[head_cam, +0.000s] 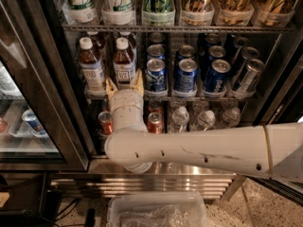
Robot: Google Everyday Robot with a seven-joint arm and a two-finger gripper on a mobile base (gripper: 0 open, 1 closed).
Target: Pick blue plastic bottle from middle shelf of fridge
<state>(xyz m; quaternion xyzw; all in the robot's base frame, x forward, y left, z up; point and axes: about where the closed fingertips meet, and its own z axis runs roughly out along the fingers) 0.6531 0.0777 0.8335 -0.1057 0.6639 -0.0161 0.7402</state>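
Note:
The fridge (pixel 61 108) stands open in front of me. On its middle shelf (pixel 218 98), at the left, stand two front blue plastic bottles of brown drink with white caps, one (pixel 91 66) further left and one (pixel 124 63) to its right, with more behind. My gripper (pixel 125 84) is at the shelf's front rail, open, its tan fingertips (pixel 138 82) standing either side of the right bottle's base. It holds nothing. My white arm (pixel 199 150) crosses the view from the right.
Blue cans (pixel 187 74) fill the shelf to the right of the bottles. Red cans (pixel 105 123) and small water bottles (pixel 179 118) stand on the shelf below. The glass door (pixel 19 103) hangs open at the left. A clear plastic bin (pixel 156 212) sits on the floor below the grille (pixel 142 183).

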